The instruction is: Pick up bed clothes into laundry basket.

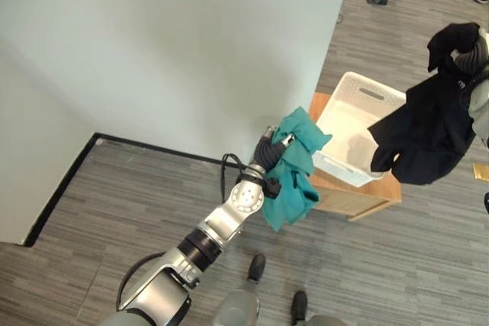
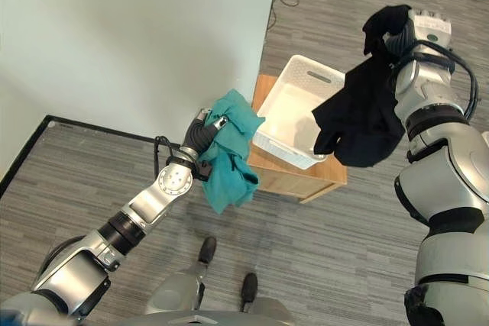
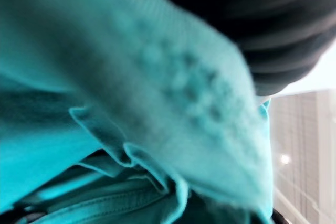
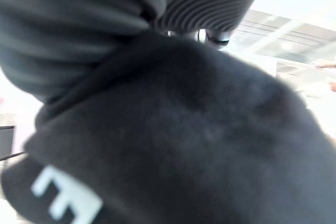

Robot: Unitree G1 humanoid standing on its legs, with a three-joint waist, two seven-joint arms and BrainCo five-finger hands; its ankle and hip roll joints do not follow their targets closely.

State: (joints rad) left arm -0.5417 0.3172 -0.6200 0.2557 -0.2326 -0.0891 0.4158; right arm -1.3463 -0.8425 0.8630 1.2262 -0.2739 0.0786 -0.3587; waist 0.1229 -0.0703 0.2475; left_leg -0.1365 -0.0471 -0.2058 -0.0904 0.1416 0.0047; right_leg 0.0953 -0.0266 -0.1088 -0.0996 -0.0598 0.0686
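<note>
The left hand (image 2: 205,137) is raised at the end of its outstretched arm, its dark ribbed cover showing and its fingers wrapped in a teal garment (image 2: 229,159); the cloth is bunched over the hand and clearly carried by it, so the hand is closed on it. The teal cloth is soft and crumpled, folded over itself at the top with a loose tail hanging below the wrist. Close up in the left wrist view it shows a fine knit surface, a hemmed edge and rumpled folds (image 3: 157,129). It hangs in the air just beside the near left corner of the basket (image 2: 286,112), not inside it.

The right hand (image 2: 397,36) is lifted high on the other side, buried in a black garment (image 2: 363,116). The fingers are closed on the cloth, and the garment hangs from the hand. It is dark, heavy and limp, gathered in a knot at the top and spreading into a wide drape beneath. In the right wrist view it bears a small white mark (image 4: 65,198). Its lower part hangs over the right side of the basket's opening.

The white plastic basket has slotted walls, a handle cut-out and nothing visible inside. It stands on a low wooden table (image 2: 309,177) against a pale wall (image 2: 137,36), on a grey plank floor (image 2: 328,250).
</note>
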